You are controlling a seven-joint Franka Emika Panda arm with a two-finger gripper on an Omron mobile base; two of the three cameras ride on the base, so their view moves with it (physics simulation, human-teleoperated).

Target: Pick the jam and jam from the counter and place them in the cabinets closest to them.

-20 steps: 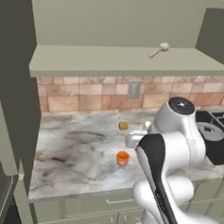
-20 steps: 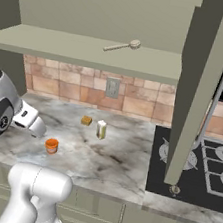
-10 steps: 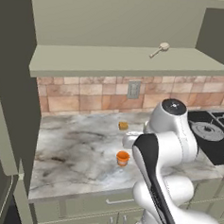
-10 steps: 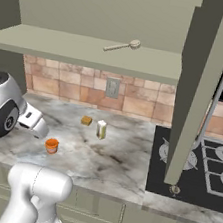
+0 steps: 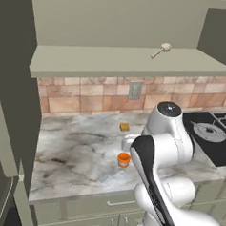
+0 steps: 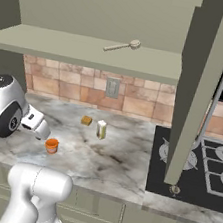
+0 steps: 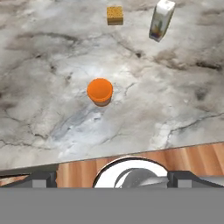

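Pincer (image 7: 112, 178) jaws apart at the hand view's bottom edge, I judge this the approach step: the orange jam jar (image 7: 100, 91) stands mid-frame on the tabletop (image 7: 183, 100), so I must descend onto it.

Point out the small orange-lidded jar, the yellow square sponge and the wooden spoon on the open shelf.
small orange-lidded jar (image 7: 100, 90), hand view, on its round lid.
yellow square sponge (image 7: 114, 15), hand view, on its top face.
wooden spoon (image 6: 122, 46), right base view, on its handle.
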